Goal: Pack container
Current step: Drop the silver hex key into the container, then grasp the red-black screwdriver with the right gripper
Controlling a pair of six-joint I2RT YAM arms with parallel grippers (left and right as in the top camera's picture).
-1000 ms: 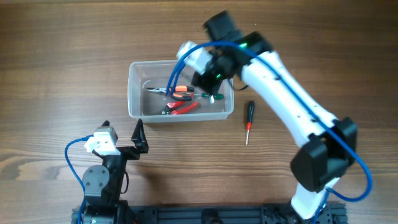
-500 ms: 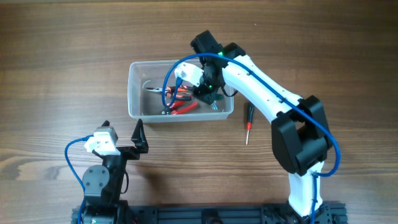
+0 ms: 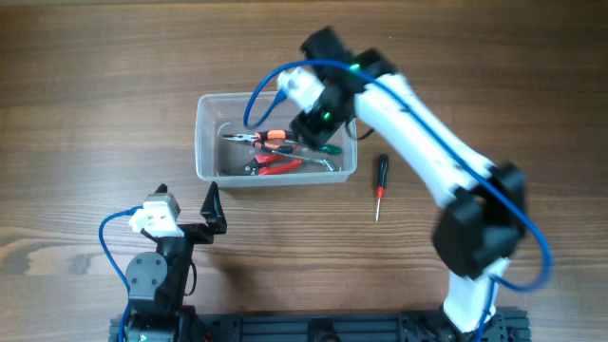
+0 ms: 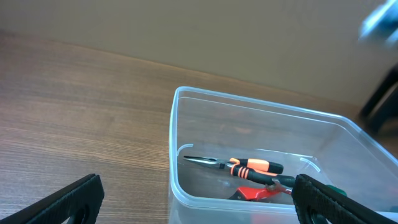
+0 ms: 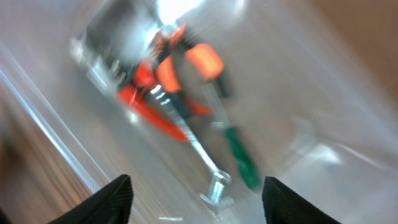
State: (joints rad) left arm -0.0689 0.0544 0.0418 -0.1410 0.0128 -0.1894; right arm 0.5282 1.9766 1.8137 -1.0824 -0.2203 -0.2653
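Note:
The clear container (image 3: 203, 138) stands at mid-table. In it lie orange-handled pliers (image 3: 258, 139), red-handled pliers (image 3: 277, 165), a green-handled tool (image 3: 326, 149) and a metal wrench (image 3: 318, 160). My right gripper (image 3: 316, 118) hovers over the tub's right half. In the blurred right wrist view this gripper (image 5: 200, 205) is open, nothing between its fingers, the green-handled tool (image 5: 241, 158) and orange-handled pliers (image 5: 200, 61) below. My left gripper (image 3: 188, 201) rests near the front, open and empty. The left wrist view shows the left gripper (image 4: 199, 205) facing the container (image 4: 176, 137).
A red-and-black screwdriver (image 3: 380, 179) lies on the wooden table just right of the tub. The right arm (image 3: 427, 142) reaches in from the front right, and the left arm's base (image 3: 152, 275) sits at the front left.
The right gripper dipped into the tub, opened from shut, and has lifted slightly. The green-handled tool now lies free inside. The left arm has not moved.

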